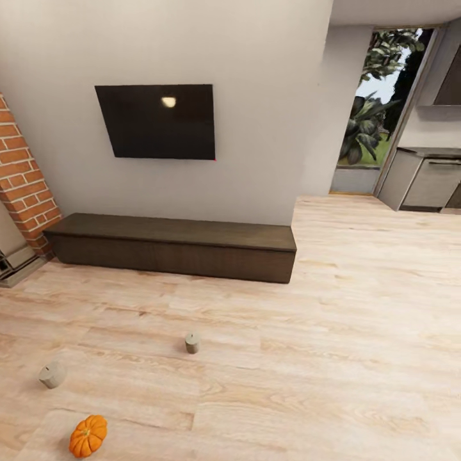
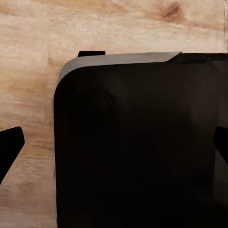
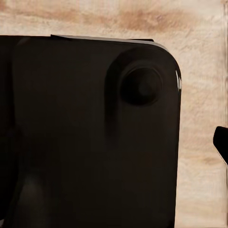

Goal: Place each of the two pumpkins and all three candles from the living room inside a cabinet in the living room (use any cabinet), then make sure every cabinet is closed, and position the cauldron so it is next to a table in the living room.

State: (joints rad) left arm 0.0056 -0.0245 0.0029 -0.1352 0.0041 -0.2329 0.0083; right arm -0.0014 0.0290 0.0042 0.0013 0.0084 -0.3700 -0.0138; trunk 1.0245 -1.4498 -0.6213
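Ahead, closed cabinet point(image 1: 173, 246) on wood floor point(image 1: 333, 358); pumpkin point(image 1: 88, 435) near.

Premises: a home living room. Evidence: a wall-mounted television point(image 1: 157, 121) above a long low dark-wood cabinet point(image 1: 173, 246), pale wood plank floor point(image 1: 333, 358), a brick fireplace surround point(image 1: 22, 176). Grey kitchen units point(image 1: 426, 182) adjoin beside a garden window point(image 1: 378, 105).

My head view is bright and evenly lit, with daylight at the window point(image 1: 384, 102), a small glare spot on the dark screen point(image 1: 160, 121), and only faint soft shadows under the cabinet point(image 1: 173, 246). Straight lines lean toward its edges. Both my wrist views are soft, the black body point(image 2: 137, 147) nearly featureless against pale blurred floor point(image 3: 204, 85).
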